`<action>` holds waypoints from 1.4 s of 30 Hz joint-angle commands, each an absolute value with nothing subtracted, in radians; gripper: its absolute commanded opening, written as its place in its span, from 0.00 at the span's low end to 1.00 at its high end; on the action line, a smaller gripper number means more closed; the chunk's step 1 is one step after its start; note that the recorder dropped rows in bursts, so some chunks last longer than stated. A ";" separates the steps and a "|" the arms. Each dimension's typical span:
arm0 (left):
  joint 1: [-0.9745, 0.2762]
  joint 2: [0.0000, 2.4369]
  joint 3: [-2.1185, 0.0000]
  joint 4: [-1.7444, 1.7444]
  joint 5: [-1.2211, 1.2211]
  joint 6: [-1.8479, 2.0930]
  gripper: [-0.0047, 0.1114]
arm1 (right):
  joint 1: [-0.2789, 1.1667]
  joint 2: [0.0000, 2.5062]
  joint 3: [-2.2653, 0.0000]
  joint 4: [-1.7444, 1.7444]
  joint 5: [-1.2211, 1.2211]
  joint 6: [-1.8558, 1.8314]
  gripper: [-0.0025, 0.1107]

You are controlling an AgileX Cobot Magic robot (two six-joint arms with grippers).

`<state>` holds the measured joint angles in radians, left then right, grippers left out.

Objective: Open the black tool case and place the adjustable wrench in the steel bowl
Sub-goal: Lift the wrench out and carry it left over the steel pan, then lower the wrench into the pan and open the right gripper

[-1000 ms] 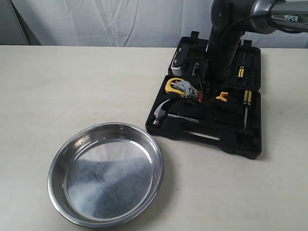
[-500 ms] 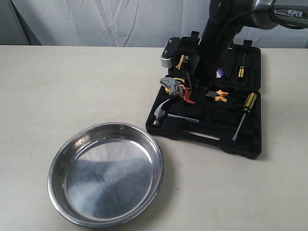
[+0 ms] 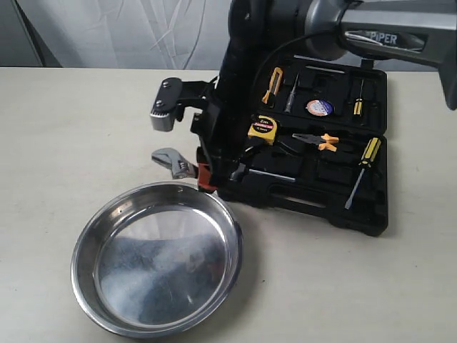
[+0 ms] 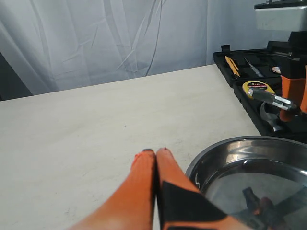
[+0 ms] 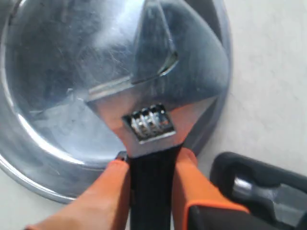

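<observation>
The black tool case (image 3: 357, 214) lies open at the right of the table. My right gripper (image 3: 206, 173) reaches across to the case's left edge, shut on the black handle of the adjustable wrench (image 3: 171, 162). The wrench's silver head (image 5: 153, 110) juts out in the air over the far rim of the steel bowl (image 3: 157, 264). In the right wrist view the orange fingers (image 5: 192, 182) clamp the handle on both sides, with the bowl (image 5: 48, 86) below. My left gripper (image 4: 154, 152) is shut and empty, well above the table beside the bowl's rim (image 4: 225, 148).
The case still holds a yellow tape measure (image 3: 262, 129), orange-handled pliers (image 3: 321, 141), a yellow-handled screwdriver (image 3: 363, 168) and a hammer (image 5: 259, 189) at its near left corner. White curtains hang behind the table.
My right gripper has lifted the wrench out of the case and carried it left, to just above the bowl's far rim. The yellow-handled screwdriver has tilted in its slot.
</observation>
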<state>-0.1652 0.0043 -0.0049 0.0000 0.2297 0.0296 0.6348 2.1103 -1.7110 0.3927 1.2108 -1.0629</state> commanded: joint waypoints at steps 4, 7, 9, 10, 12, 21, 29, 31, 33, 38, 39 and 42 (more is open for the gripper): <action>-0.172 0.000 0.000 0.000 0.224 0.029 0.04 | 0.727 2.095 -1.717 0.410 1.221 -1.072 0.01; -0.172 0.000 0.000 0.000 0.224 0.029 0.04 | 0.755 2.100 -1.717 0.410 1.213 -1.072 0.01; -0.172 0.000 0.000 0.000 0.224 0.029 0.04 | 0.770 2.105 -1.717 0.410 1.183 -1.072 0.01; -0.172 0.000 0.000 0.000 0.224 0.029 0.04 | 0.780 2.104 -1.717 0.410 1.168 -1.072 0.01; -0.172 0.000 0.000 0.000 0.224 0.029 0.04 | 0.792 2.104 -1.717 0.410 1.148 -1.072 0.01; -0.172 0.000 0.000 0.000 0.224 0.029 0.04 | 0.835 2.138 -1.717 0.419 1.090 -1.072 0.01; -0.172 0.000 0.000 0.000 0.224 0.029 0.04 | 0.838 2.192 -1.717 0.429 1.090 -1.072 0.01; -0.172 0.000 0.000 0.000 0.224 0.029 0.04 | 0.838 2.192 -1.717 0.429 1.090 -1.072 0.01; -0.172 0.000 0.000 0.000 0.224 0.029 0.04 | 0.838 2.191 -1.717 0.435 1.088 -1.072 0.01; -0.172 0.000 0.000 0.000 0.224 0.029 0.04 | 0.838 2.191 -1.717 0.439 1.088 -1.072 0.01; -0.172 0.000 0.000 0.000 0.224 0.029 0.04 | 0.838 2.191 -1.717 0.439 1.088 -1.072 0.01; -0.172 0.000 0.000 0.000 0.224 0.029 0.04 | 0.838 2.191 -1.717 0.439 1.088 -1.072 0.01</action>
